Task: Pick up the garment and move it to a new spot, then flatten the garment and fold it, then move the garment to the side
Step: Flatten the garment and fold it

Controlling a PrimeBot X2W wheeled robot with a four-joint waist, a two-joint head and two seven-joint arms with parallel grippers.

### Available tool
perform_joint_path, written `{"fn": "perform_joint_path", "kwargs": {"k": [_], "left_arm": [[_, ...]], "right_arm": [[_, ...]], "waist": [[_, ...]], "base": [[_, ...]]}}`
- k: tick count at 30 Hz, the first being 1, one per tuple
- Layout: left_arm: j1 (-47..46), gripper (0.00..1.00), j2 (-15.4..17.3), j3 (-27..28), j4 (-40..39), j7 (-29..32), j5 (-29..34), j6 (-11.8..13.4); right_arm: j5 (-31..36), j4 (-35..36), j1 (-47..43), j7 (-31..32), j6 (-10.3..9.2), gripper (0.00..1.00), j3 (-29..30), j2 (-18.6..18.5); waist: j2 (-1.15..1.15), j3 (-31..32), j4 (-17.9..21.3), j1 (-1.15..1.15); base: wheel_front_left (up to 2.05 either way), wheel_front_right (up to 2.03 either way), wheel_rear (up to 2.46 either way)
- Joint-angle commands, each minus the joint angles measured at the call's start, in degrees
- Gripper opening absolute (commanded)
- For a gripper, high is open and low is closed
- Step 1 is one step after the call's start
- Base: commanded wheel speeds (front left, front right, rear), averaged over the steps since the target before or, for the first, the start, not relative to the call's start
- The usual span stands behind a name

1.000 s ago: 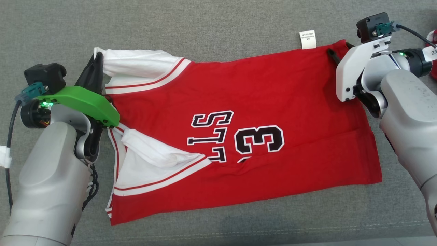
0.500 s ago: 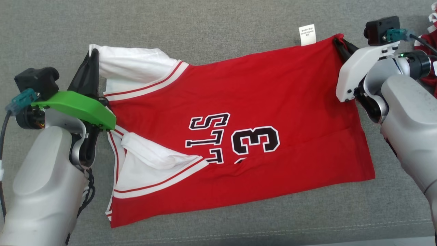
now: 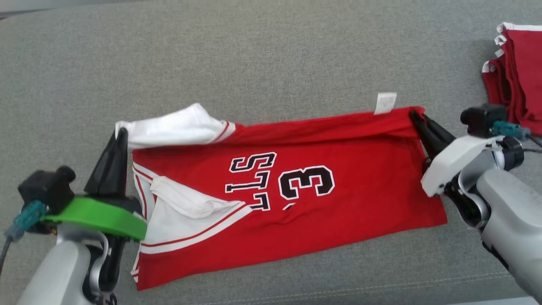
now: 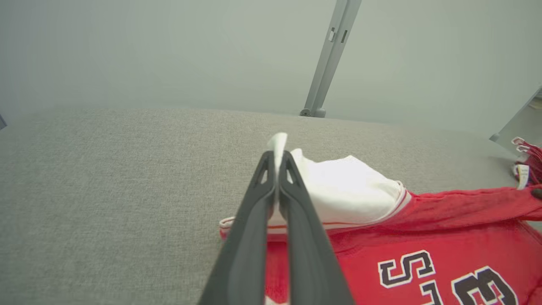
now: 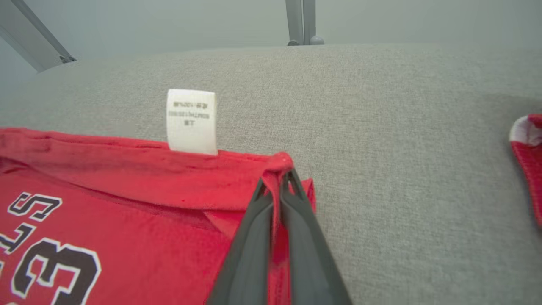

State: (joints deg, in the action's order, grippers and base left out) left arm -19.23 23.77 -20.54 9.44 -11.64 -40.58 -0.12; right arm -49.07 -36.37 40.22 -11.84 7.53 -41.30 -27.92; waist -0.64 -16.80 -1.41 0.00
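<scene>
The garment (image 3: 338, 178) is a red jersey with white sleeves and black lettering, spread sideways on a grey cushioned surface (image 3: 254, 63). My left gripper (image 3: 120, 133) is shut on the white sleeve corner at the garment's far left, and the cloth pokes out past its tips in the left wrist view (image 4: 277, 154). My right gripper (image 3: 413, 114) is shut on the red hem corner at the far right, seen pinched between its tips (image 5: 279, 171). The far edge of the garment (image 5: 127, 169) is lifted and curling toward me. A white care label (image 3: 385, 103) stands up from that edge.
A stack of red and white folded garments (image 3: 514, 72) lies at the far right of the surface. A seam line (image 3: 381, 288) runs along the cushion's near edge. Grey metal posts (image 4: 326, 63) stand behind the surface.
My right gripper has shut on the red hem corner. Both grippers have raised the garment's far edge and drawn it toward me. The head camera has also shifted, bringing the stack at right into view.
</scene>
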Motion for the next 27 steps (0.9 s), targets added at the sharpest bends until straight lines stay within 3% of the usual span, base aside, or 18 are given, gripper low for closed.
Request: {"fn": "perform_joint_path", "kwargs": {"k": [1,6,11,25,27], "left_arm": [[2.6,0.0,0.6,0.3,-1.8,0.2,-0.7,0.9],[13.2,0.0,1.2,0.9,-10.6,0.4,-1.9,4.7],[19.5,0.0,0.1,0.4,-14.2,0.6,-3.5,6.6],[22.1,0.0,-2.8,-2.6,-7.6,0.7,-4.8,5.8],[22.1,0.0,-3.0,-2.6,-6.9,0.6,-5.1,5.8]], "right_arm": [[-0.6,0.7,-1.9,-0.6,-0.1,0.0,0.1,-0.4],[-2.2,3.2,-8.0,-2.0,-0.1,0.0,1.8,-1.4],[-2.2,4.2,-12.0,-2.4,-0.1,0.0,3.1,-1.6],[0.4,2.2,-15.1,-2.0,-0.1,0.0,2.9,0.1],[0.8,1.8,-15.0,-2.1,-0.1,0.04,2.8,0.1]], "waist": [[0.64,1.2,0.6,0.0],[0.64,2.9,0.5,0.0],[0.64,4.6,0.2,0.0],[0.64,5.7,0.2,0.0],[0.64,5.7,0.3,0.0]], "base": [[0.0,0.0,0.0],[0.0,0.0,0.0],[0.0,0.0,0.0],[0.0,0.0,0.0],[0.0,0.0,0.0]]}}
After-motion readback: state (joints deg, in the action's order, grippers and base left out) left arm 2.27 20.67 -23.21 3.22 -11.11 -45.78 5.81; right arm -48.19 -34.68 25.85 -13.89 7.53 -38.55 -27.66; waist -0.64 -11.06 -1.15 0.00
